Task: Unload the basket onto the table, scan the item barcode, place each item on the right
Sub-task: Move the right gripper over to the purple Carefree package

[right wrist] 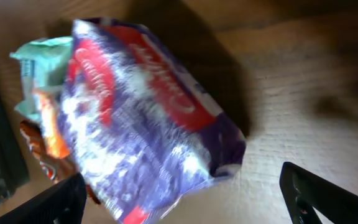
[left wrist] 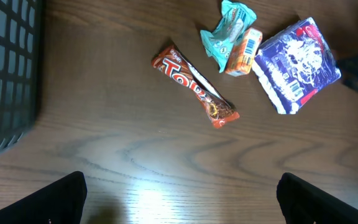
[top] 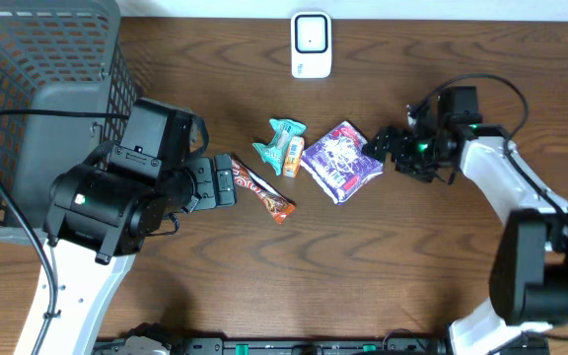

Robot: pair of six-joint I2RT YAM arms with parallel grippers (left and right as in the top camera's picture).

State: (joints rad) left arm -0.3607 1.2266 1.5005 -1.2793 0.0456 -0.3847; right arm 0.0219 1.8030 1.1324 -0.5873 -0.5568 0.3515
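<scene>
Items are lying in a loose cluster mid-table, four in all: one purple bag (top: 340, 161), one red bar (top: 262, 190), one teal packet (top: 276, 141) and one orange packet (top: 294, 157). One white scanner (top: 311, 44) is sitting at the far edge, well apart from them and probably facing the near side for a read. One grey basket (top: 116, 69) is standing far left.

The right gripper (top: 388, 148) is hanging just right of the purple bag, jaws wide and nothing held. The bag is filling its wrist view between the fingers (right wrist: 328, 199), so it is likely lining up on this one for the scan.

The left gripper (top: 225, 182) is sitting just left of the red bar, also wide and empty, probably waiting. Nothing is scanned yet, judging from the layout.
</scene>
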